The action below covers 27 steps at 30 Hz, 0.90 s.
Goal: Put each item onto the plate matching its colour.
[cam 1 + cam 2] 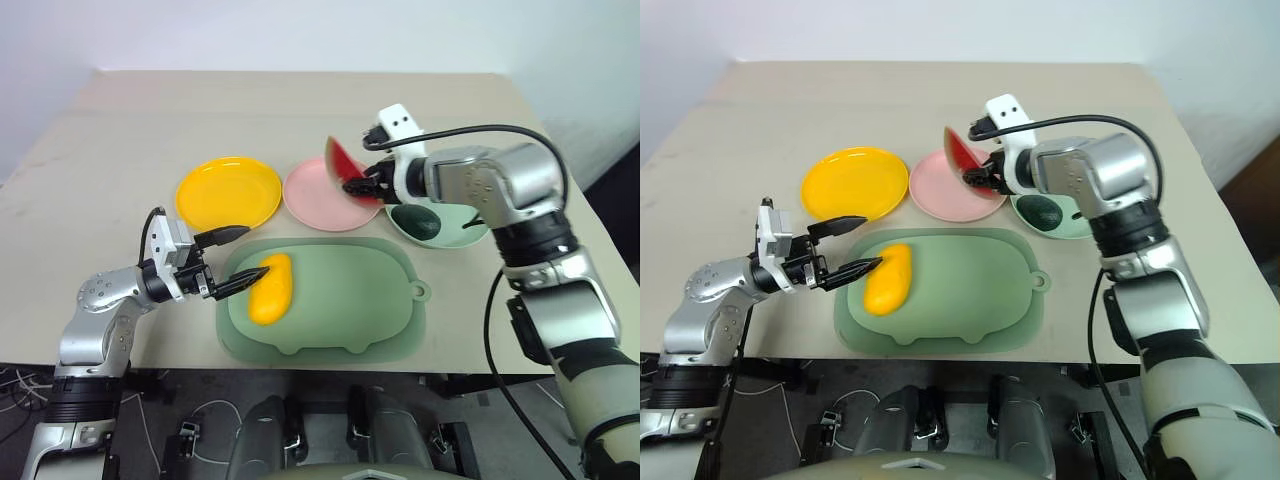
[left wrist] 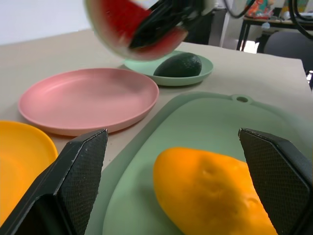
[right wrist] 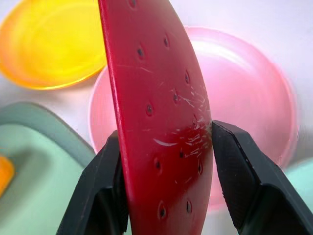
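the right gripper (image 1: 357, 186) is clamped on the watermelon (image 1: 345, 168) and holds it in the air over the near right edge of the pink plate (image 1: 315, 195), with the red flesh standing almost upright between the two fingers. the step in hand, as i judge it, is to put this wedge on the pink plate. to do it well, the gripper should go a little more toward the middle of the plate and come down until the wedge is just above the surface before the fingers part; if it is released from high up, or so near the rim, the curved rind may rock and the wedge may roll off onto the bench (image 1: 120, 130). the green plate (image 1: 462, 228) is just beside, and the avocado (image 1: 415, 220) lies on it already, so the arm should not sweep over it on the way back. the left gripper (image 1: 228, 262) has its fingers wide apart, level, at the far end of the mango (image 1: 271, 288), which lies on the left part of the tray (image 1: 370, 300); one fingertip is close to the fruit, but i cannot tell if it touches. the yellow plate (image 1: 229, 193) is empty, near the tray's far left side.
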### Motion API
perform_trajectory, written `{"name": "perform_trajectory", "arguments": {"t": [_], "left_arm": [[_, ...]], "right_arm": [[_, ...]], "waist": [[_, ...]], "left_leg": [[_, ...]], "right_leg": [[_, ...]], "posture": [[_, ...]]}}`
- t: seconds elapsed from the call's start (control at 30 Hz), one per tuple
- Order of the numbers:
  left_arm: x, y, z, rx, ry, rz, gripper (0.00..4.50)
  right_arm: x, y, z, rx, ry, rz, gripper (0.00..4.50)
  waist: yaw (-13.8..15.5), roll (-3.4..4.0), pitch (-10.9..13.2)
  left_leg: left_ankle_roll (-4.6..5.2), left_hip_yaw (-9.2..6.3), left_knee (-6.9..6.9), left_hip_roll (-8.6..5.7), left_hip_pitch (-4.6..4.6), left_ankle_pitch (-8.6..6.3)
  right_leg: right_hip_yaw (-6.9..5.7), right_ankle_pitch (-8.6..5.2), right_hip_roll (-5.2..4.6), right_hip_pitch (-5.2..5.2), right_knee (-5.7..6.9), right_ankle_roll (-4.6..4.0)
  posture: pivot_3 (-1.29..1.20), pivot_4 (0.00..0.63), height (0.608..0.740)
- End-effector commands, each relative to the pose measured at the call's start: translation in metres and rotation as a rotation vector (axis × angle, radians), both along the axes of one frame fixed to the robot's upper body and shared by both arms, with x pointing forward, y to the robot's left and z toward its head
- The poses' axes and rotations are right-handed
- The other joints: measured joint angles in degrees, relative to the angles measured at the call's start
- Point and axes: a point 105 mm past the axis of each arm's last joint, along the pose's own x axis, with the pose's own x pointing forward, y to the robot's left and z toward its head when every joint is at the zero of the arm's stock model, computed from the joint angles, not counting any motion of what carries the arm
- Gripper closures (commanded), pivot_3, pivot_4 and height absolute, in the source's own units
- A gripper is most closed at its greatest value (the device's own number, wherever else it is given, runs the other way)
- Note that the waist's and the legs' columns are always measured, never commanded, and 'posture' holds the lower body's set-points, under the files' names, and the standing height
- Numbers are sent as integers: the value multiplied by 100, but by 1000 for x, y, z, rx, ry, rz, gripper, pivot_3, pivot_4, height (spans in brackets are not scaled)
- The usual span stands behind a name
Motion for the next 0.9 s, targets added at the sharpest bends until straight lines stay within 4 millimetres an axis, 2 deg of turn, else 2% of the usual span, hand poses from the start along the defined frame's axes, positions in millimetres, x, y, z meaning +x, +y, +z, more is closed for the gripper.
{"name": "perform_trajectory", "arguments": {"t": [0.03, 0.3, 0.53, 0.63, 0.77, 0.9], "left_arm": [[-4, 1, 12, 6, -57, 2, 0], [-8, 4, 13, 11, -60, 19, 0], [-11, 5, 12, 14, -59, 35, 0], [-13, 6, 11, 16, -57, 41, 0], [-14, 8, 12, 20, -55, 48, 0], [-14, 10, 14, 22, -57, 51, 0]], "right_arm": [[14, 11, 11, -6, -61, 34, 2408], [26, 41, -10, -19, -27, 102, 2408], [30, 45, -21, -51, -35, 113, 62], [32, 45, -14, -45, -53, 118, 22], [31, 38, 6, -32, -105, 136, 22], [21, 28, 23, -9, -156, 163, 22]], "waist": [[-11, 0, 0], [-42, 0, 1], [-30, 0, 1], [-46, 0, 1], [-72, 0, 1], [-82, 0, 1]], "left_leg": [[-1, 1, 0, 0, -2, 1], [-8, 16, 0, -1, 1, 5], [-11, 15, 2, -5, 2, 6], [-12, 15, 2, -4, 1, 7], [-14, 13, 2, -4, 1, 7], [-14, 11, 2, -4, 0, 7]], "right_leg": [[1, 0, 1, -3, 3, 1], [12, -4, -4, -30, 47, 4], [15, -7, -9, -40, 71, 5], [16, -7, -9, -44, 74, 5], [20, -7, -10, -45, 74, 4], [22, -8, -13, -47, 76, 3]], "posture": [[0, 150, 696], [0, 150, 696], [0, 150, 696], [0, 150, 696], [0, 150, 696], [0, 150, 696]]}}
